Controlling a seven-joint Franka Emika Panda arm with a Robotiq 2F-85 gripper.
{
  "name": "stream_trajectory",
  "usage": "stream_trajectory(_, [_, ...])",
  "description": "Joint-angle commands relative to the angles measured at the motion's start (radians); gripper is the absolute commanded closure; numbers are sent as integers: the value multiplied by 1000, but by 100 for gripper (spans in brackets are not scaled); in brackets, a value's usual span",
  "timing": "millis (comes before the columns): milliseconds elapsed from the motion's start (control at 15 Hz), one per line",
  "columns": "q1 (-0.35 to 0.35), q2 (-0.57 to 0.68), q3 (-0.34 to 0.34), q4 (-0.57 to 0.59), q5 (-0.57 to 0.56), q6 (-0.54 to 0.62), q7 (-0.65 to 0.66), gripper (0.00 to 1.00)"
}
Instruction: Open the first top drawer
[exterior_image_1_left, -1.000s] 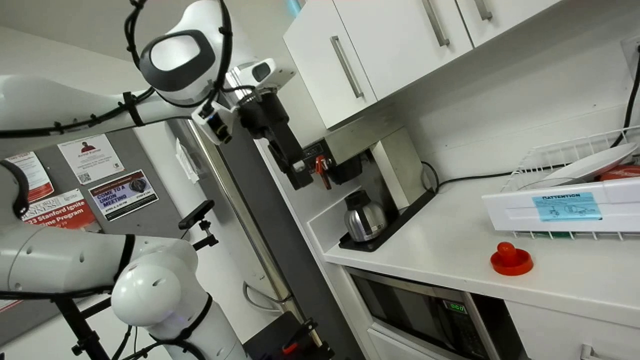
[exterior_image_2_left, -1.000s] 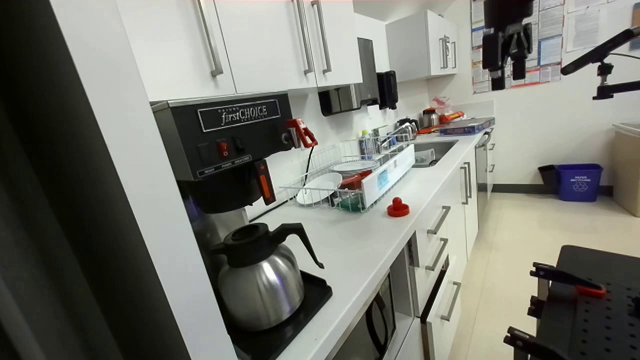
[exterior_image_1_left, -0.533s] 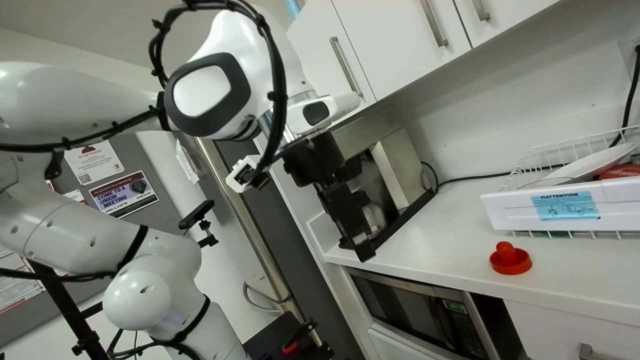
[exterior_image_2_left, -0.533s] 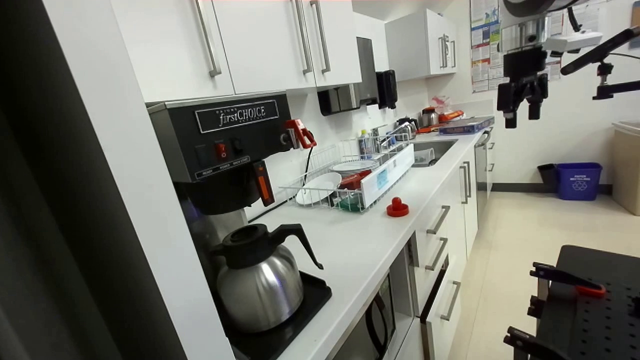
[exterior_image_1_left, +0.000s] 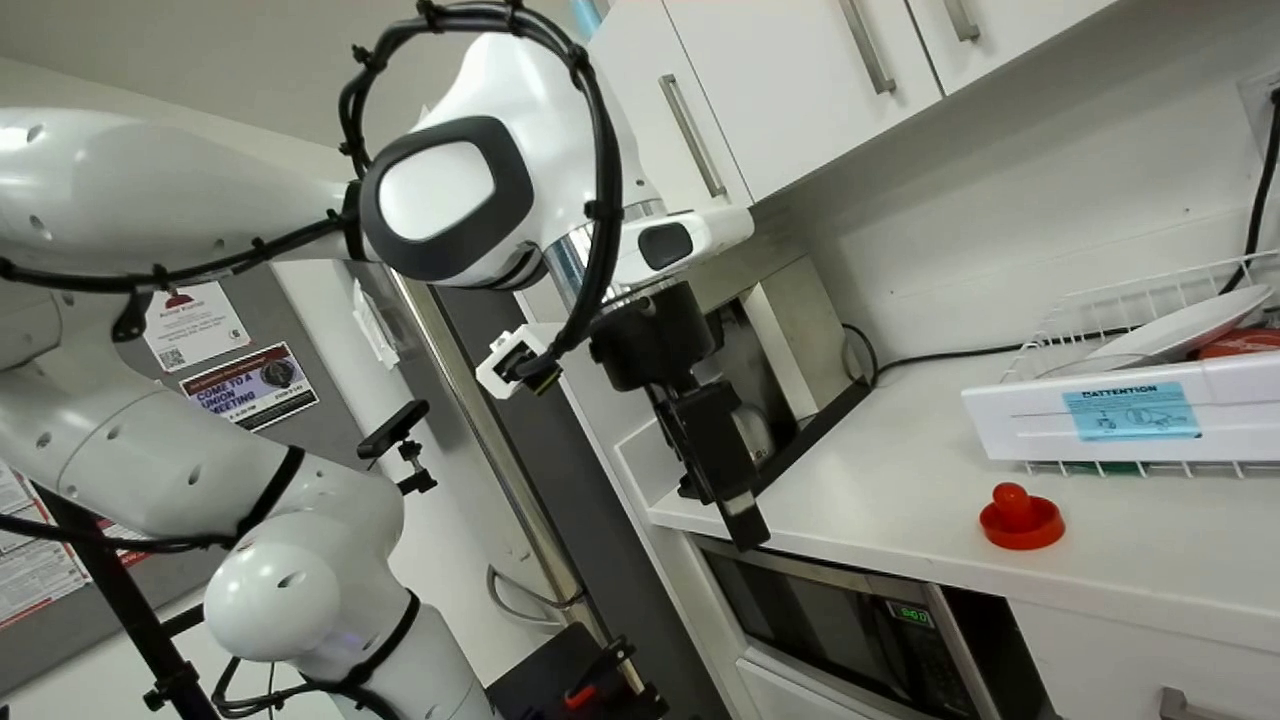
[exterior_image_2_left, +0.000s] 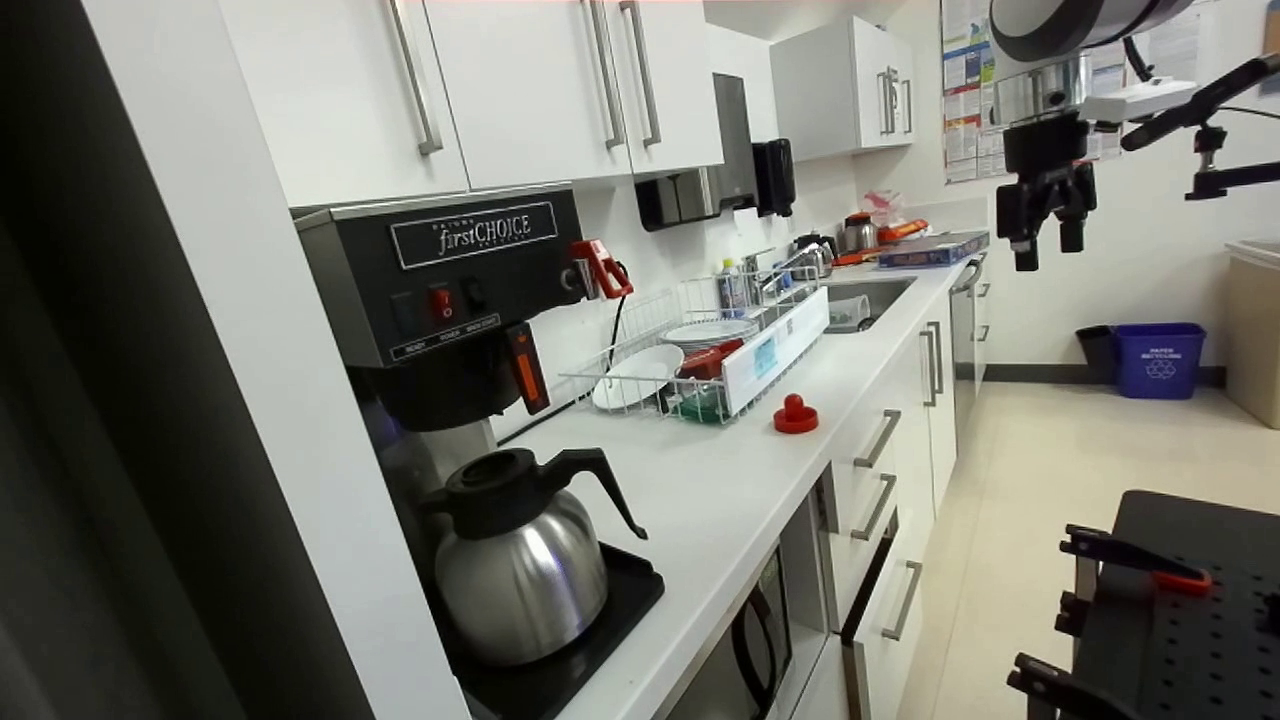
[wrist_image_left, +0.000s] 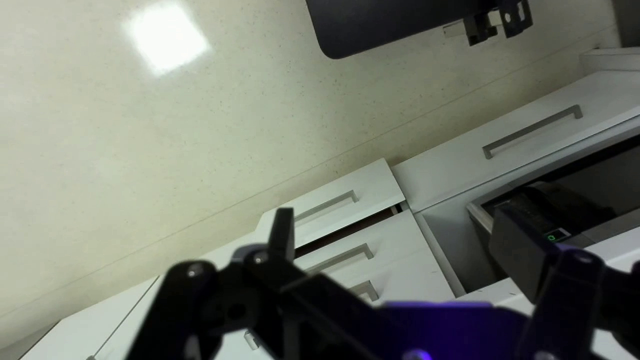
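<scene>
In an exterior view, the blocky matte-black gripper points down before the smooth white counter. In an exterior view, its jaws stand apart, well away from the flat white top drawer, which sits under the counter's edge and bears a squared metal handle. In the wrist view, the squared fingers show parted; the floor is glossy, speckled.

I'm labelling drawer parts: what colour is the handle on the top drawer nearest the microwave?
Grey; the handle shows best in an exterior view.
</scene>
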Motion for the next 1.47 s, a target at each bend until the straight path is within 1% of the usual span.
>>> stream_trajectory(0, [-32, 80, 8, 25, 88, 57, -21, 0])
stream_trajectory(200, [-11, 226, -86, 62, 274, 178, -84, 0])
stream_trajectory(333, [17, 350, -168, 78, 445, 280, -171, 0])
stream_trajectory(467, [113, 435, -300, 88, 619, 338, -271, 0])
stream_trajectory(533, [161, 461, -365, 87, 705, 344, -325, 0])
stream_trajectory(667, [217, 495, -453, 81, 884, 320, -435, 0])
stream_trajectory(733, [228, 495, -477, 72, 976, 307, -490, 0])
stream_trajectory(867, [231, 530, -495, 71, 1157, 258, -576, 0])
stream_trajectory(933, [215, 505, -469, 62, 1045, 303, -518, 0])
stream_trajectory(1000, [214, 513, -473, 62, 1065, 297, -540, 0])
stream_trajectory(1333, [214, 514, -471, 63, 1060, 298, -539, 0])
stream_trajectory(1400, [220, 542, -468, 81, 1112, 297, -542, 0])
